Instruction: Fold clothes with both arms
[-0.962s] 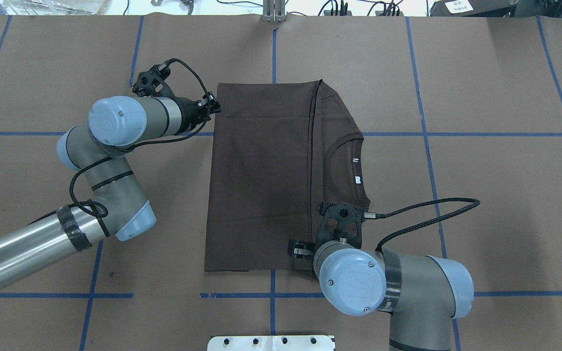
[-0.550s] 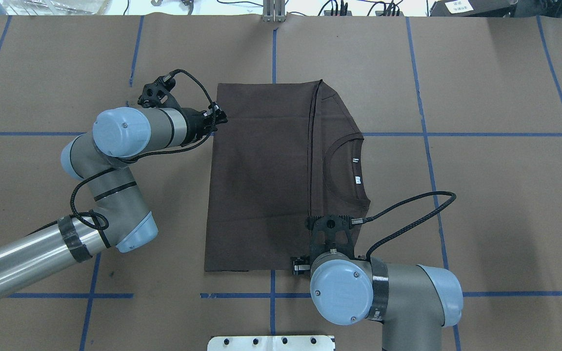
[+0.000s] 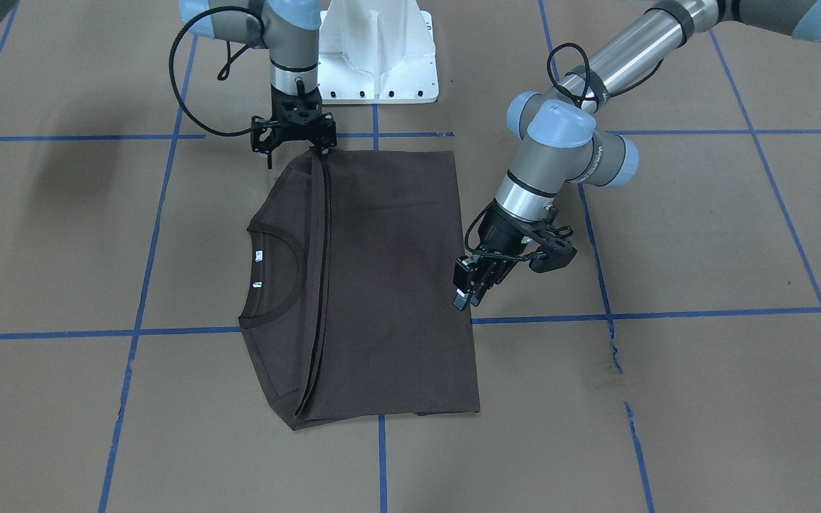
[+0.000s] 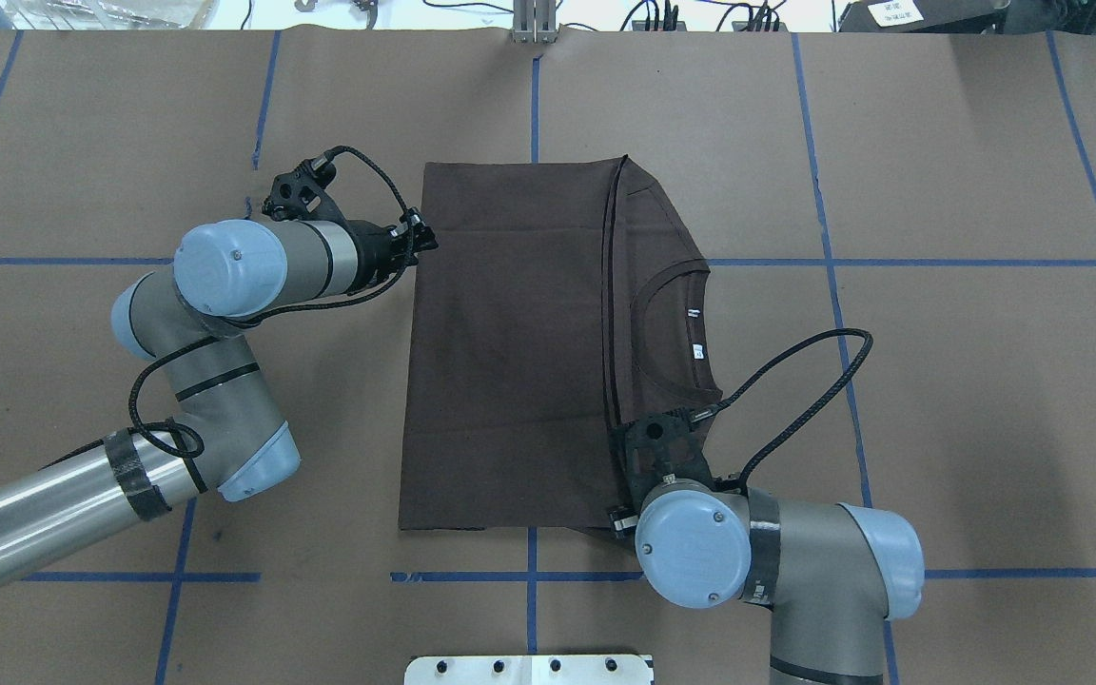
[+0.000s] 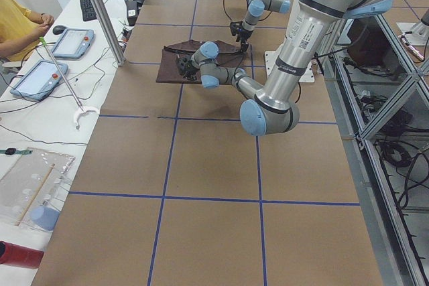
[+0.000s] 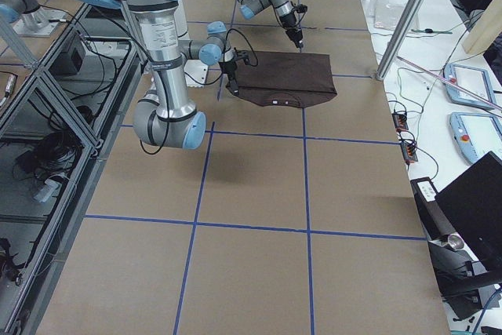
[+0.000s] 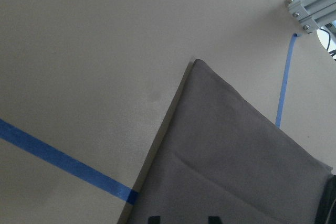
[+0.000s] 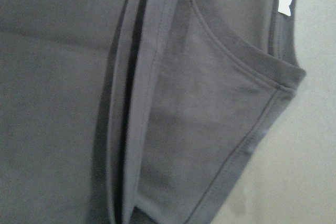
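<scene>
Dark brown-grey t-shirt (image 4: 510, 362) lying flat near the middle of the paper-covered table (image 4: 938, 381), folded over itself into a rough rectangle. The doubled hem shows as a dark line across the cloth, just beside the ribbed collar (image 4: 648, 333). The collar opens toward the robot's right, with two white tags (image 4: 697, 350) inside it. Blue tape lines (image 4: 890, 262) divide the table surface into squares.

Left gripper (image 3: 469, 288): angled down at the shirt's edge on the robot's left, toward the far corner. Its fingers stand apart; the left wrist view shows two dark fingertips (image 7: 152, 219) with a gap between them above the cloth's border. Contact with the cloth cannot be judged.

Right gripper (image 3: 323, 144): pointing straight down at the shirt's near corner on the collar side, close to the white base pedestal (image 3: 378, 50). The wrist and camera bracket cover the fingers, so whether they are spread, closed or holding cloth cannot be told. The right wrist view shows only the collar curve, the hem line and one tag
</scene>
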Tool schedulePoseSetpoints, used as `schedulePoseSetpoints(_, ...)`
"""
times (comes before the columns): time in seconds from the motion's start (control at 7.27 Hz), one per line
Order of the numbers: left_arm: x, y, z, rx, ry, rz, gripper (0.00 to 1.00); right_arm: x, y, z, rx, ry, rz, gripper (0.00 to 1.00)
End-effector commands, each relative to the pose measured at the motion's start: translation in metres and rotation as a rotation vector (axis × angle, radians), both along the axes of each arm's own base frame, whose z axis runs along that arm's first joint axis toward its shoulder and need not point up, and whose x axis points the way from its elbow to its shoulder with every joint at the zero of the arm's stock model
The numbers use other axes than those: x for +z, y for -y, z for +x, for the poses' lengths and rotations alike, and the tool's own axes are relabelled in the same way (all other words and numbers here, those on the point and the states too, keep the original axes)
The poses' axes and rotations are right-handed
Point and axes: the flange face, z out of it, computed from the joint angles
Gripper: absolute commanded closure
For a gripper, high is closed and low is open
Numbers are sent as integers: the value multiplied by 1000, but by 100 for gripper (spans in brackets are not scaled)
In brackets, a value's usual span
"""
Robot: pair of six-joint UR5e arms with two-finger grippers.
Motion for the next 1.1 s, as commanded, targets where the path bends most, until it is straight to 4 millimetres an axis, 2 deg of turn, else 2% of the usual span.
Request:
schedulePoseSetpoints(0.0, 1, 0, 0, 0, 1, -2, 58, 50, 1, 42, 3, -70, -5, 0)
schedulePoseSetpoints(0.14, 2, 0, 0, 1, 4, -1, 58, 47, -6, 68, 1, -49, -3, 0)
schedulePoseSetpoints(0.27, 2, 0, 0, 1, 4, -1, 59, 18, -9, 52, 14, 8, -3, 0)
schedulePoseSetpoints(0.41, 1, -1, 1, 1, 2, -3, 58, -24, -2, 29, 107, 101, -54, 0)
schedulePoseSetpoints(0.55, 2, -1, 1, 1, 3, -5, 58, -22, -9, 16, 312, 168, -210, 0)
schedulePoseSetpoints(0.69, 2, -1, 0, -2, 2, -7, 58, -34, -16, 7, 492, 358, -382, 1)
schedulePoseSetpoints(0.82, 4, 0, -1, -3, 3, -8, 58, -35, -23, 2, 597, 457, -497, 1)
schedulePoseSetpoints(0.96, 3, 0, -1, -4, 1, -9, 58, -33, -25, -2, 634, 472, -507, 0)
